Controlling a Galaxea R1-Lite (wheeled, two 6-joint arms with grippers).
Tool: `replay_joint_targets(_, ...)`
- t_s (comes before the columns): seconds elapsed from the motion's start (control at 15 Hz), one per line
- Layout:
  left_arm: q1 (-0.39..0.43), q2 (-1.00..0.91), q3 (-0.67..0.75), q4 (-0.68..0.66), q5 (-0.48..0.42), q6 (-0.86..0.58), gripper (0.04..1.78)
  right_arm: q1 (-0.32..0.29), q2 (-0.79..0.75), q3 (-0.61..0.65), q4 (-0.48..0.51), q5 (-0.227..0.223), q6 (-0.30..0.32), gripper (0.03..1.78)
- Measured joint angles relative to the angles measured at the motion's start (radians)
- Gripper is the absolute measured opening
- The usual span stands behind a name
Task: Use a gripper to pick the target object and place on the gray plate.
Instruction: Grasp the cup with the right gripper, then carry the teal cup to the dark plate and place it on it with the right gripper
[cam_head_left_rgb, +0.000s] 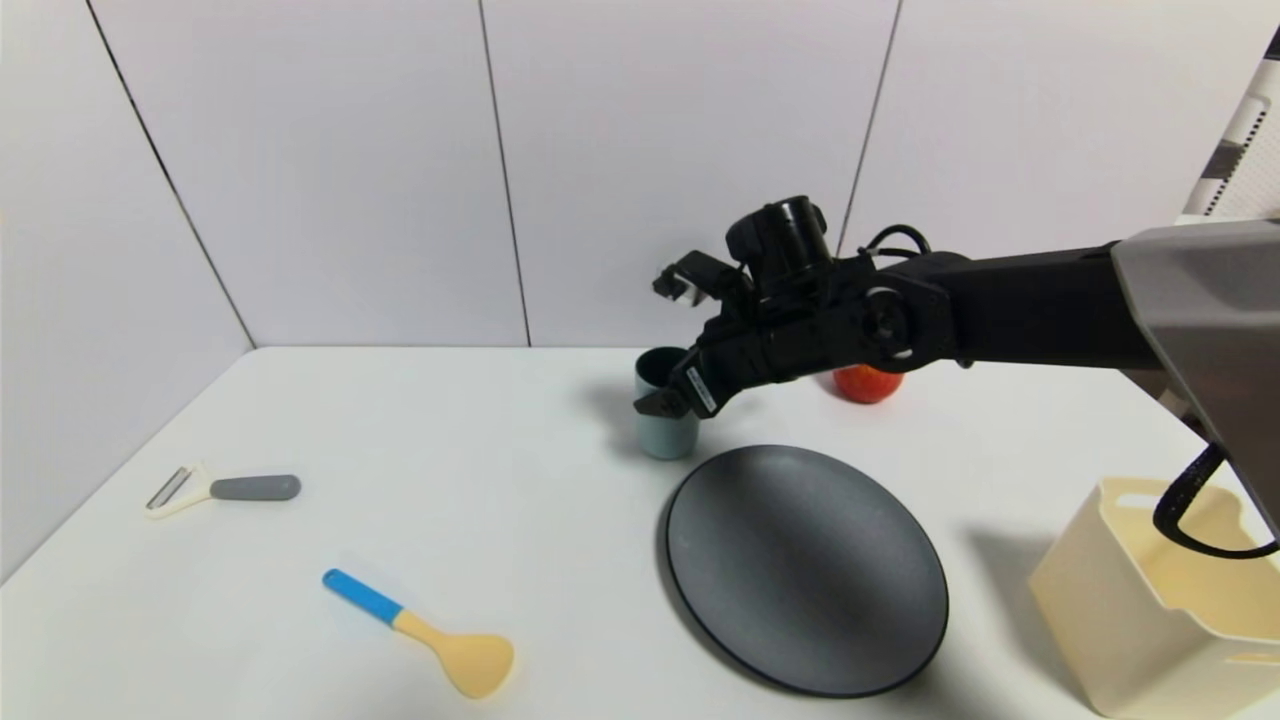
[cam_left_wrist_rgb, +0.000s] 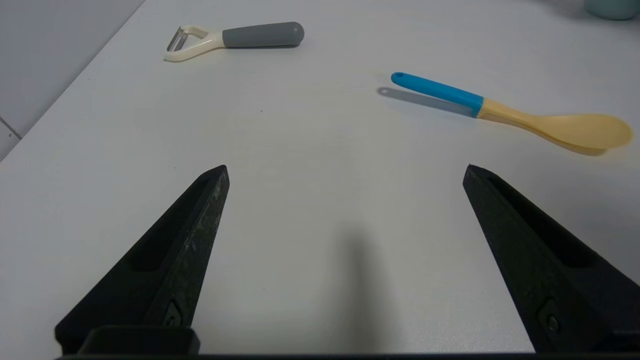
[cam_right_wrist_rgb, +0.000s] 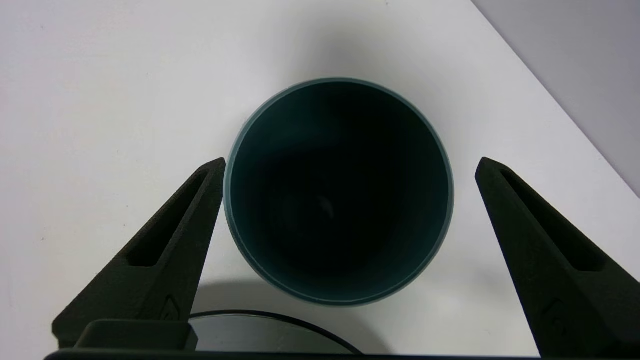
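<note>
1. White table (cam_head_left_rgb: 480, 440): carries everything in the scene.
2. Gray plate (cam_head_left_rgb: 806, 566): bare, near side of the table, just beside the cup and toward the robot.
3. Cream bin (cam_head_left_rgb: 1150, 610): far right edge, well apart from the work.
4. Right gripper (cam_head_left_rgb: 672, 392): poised over the cup with fingers spread wide and nothing held. In the right wrist view one fingertip (cam_right_wrist_rgb: 214, 170) looks to be at the rim; the other (cam_right_wrist_rgb: 487, 167) stands clear.
5. Left gripper (cam_left_wrist_rgb: 345, 172): parked low over bare table, fingers wide apart, holding nothing.
6. Target object, the blue-green cup (cam_head_left_rgb: 664, 418): upright at mid-table rear; apple (cam_head_left_rgb: 866, 383) behind the arm.
7. Spoon (cam_head_left_rgb: 425, 634) and peeler (cam_head_left_rgb: 222, 489): left side, well apart from the work.
8. Risks (judgement): the grip looks off-centre, so closing could shove or tip the cup. A finger landing on the rim during descent could topple it.
9. View differences: the right wrist view best shows finger-to-rim spacing and the cup's dark interior (cam_right_wrist_rgb: 340, 195). Only the head view shows the whole plate and the apple.
</note>
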Motion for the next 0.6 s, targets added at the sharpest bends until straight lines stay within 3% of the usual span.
replay_joint_targets(0.07, 0.0, 0.0, 0.0, 0.0, 0.0, 0.0, 1.69, 0.0, 0.003, -0.001, -0.006, 0.0, 0.0, 1.71)
replay_joint_targets(0.2, 0.0, 0.0, 0.0, 0.0, 0.0, 0.0, 1.69, 0.0, 0.008, -0.001, -0.011, 0.0, 0.0, 1.35)
replay_joint_targets(0.33, 0.0, 0.0, 0.0, 0.0, 0.0, 0.0, 1.69, 0.001, 0.011, -0.001, -0.013, 0.0, -0.001, 1.14)
replay_joint_targets(0.6, 0.0, 0.0, 0.0, 0.0, 0.0, 0.0, 1.69, 0.003, 0.009, 0.0, -0.012, 0.0, 0.0, 1.1)
